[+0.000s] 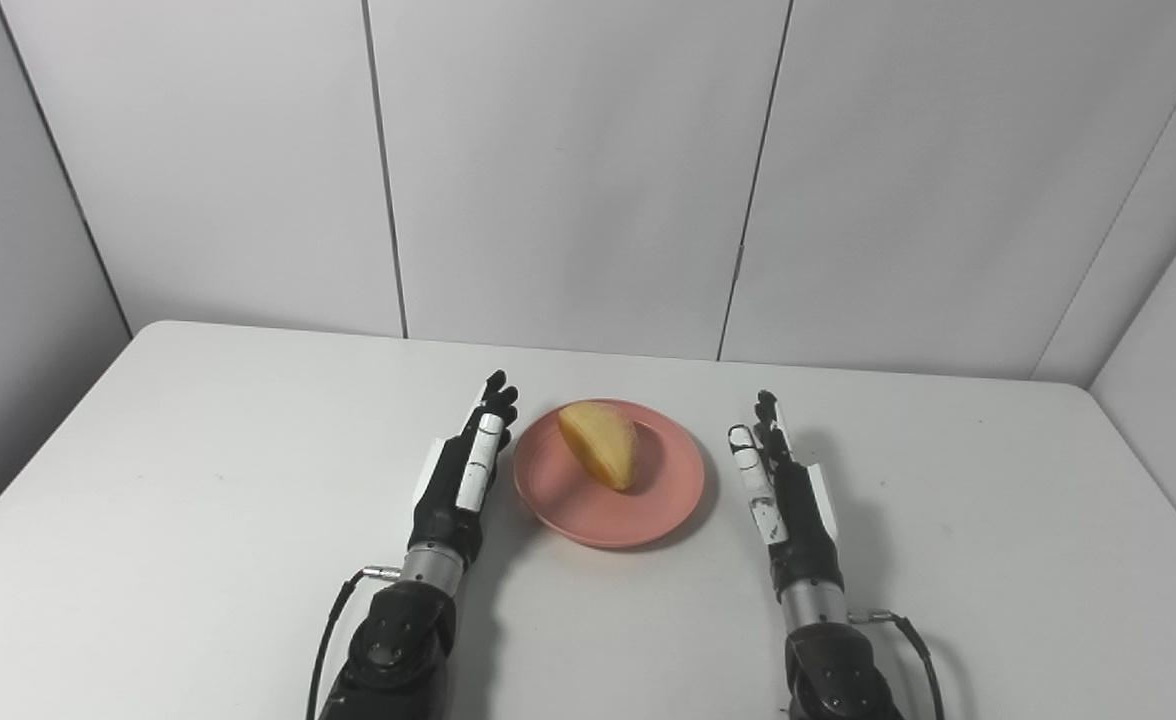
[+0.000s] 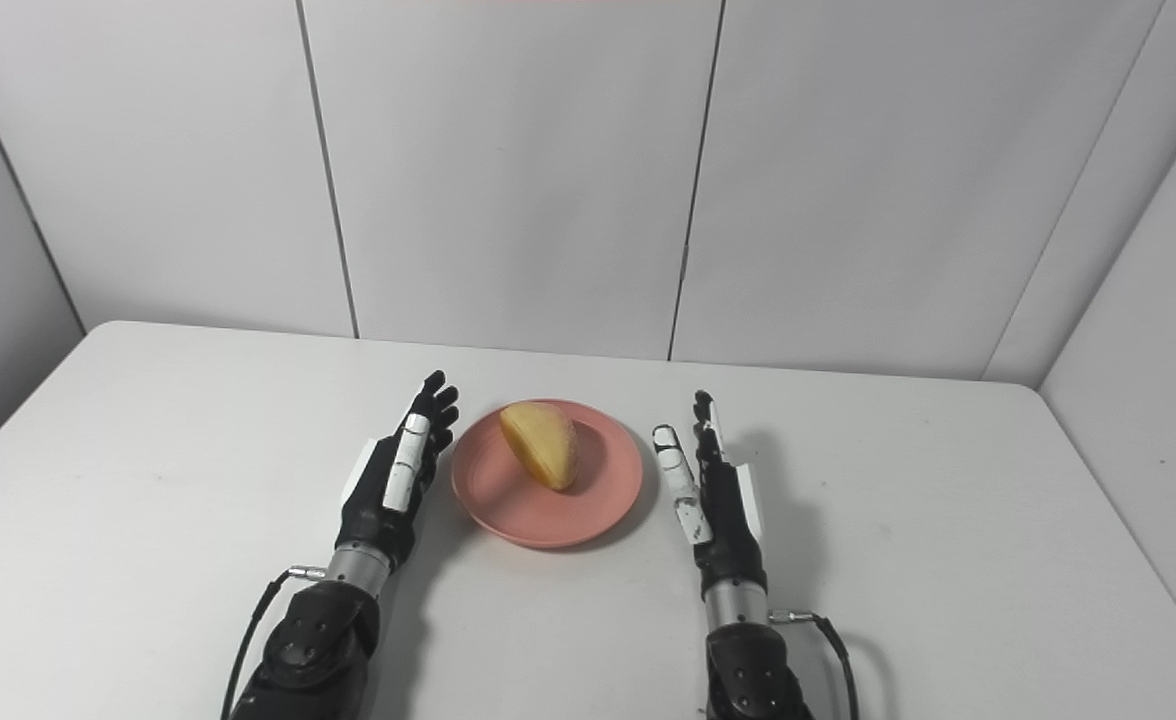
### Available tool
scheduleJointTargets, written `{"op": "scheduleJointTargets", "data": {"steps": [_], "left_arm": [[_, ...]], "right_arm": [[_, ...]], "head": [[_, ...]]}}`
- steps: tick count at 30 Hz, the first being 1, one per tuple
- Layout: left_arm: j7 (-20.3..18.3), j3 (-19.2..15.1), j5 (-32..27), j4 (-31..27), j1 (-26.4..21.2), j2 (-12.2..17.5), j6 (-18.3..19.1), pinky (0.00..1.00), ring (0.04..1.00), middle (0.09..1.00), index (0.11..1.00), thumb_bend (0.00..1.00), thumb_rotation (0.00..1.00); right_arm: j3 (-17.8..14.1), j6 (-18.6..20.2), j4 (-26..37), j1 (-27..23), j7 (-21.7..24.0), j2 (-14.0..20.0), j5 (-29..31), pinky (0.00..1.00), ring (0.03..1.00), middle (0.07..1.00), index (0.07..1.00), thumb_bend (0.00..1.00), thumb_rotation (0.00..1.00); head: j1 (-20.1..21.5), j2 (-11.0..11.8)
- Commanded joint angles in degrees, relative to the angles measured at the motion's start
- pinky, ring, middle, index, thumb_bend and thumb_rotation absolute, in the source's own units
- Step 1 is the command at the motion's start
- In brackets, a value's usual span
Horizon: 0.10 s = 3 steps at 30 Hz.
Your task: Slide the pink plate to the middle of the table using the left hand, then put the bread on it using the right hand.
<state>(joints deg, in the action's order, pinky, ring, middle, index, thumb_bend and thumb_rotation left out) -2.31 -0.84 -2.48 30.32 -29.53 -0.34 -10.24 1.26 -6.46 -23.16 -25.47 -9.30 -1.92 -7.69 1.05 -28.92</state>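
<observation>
white table [image 1: 198,480] and pale panelled walls, pink plate [image 1: 568,510] mid-table with the bread [image 1: 600,443] on it.
left hand [image 1: 463,470] rests just beside the plate's left rim, fingers stretched out straight and holding nothing; whether it touches the rim is unclear. right hand [image 1: 783,480] lies near the plate's right side but apart from it, fingers likewise extended and empty. the bread sits on the plate's far half.

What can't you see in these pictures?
- The underside of the bread: it faces the plate in both eye views.
- The palm of the left hand and of the right hand: both hands stand edge-on.
- The robot's upper arms and body: cut off by the bottom edge.
- The table's near edge: also cut off there.
</observation>
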Motion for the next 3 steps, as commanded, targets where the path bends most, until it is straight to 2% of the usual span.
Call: {"op": "scheduleJointTargets", "data": {"steps": [1, 3], "left_arm": [[-0.26, 0.23, 0.20, -1.97, -1.97, 0.33, -0.91, 1.00, 0.983, 0.976, 0.965, 0.79, 1.00], [-0.40, 0.22, 0.11, -1.94, -1.97, 0.47, -0.81, 1.00, 0.984, 0.977, 0.965, 0.79, 1.00]], "right_arm": [[-0.28, -0.04, 2.02, -1.11, -0.16, -0.48, 0.29, 1.00, 1.000, 1.000, 1.000, 0.61, 1.00], [-0.22, 0.06, 2.04, -0.94, -0.06, -0.60, 0.47, 1.00, 1.000, 1.000, 1.000, 0.62, 1.00]], "head": [[0.21, -0.08], [0.33, -0.02]]}}
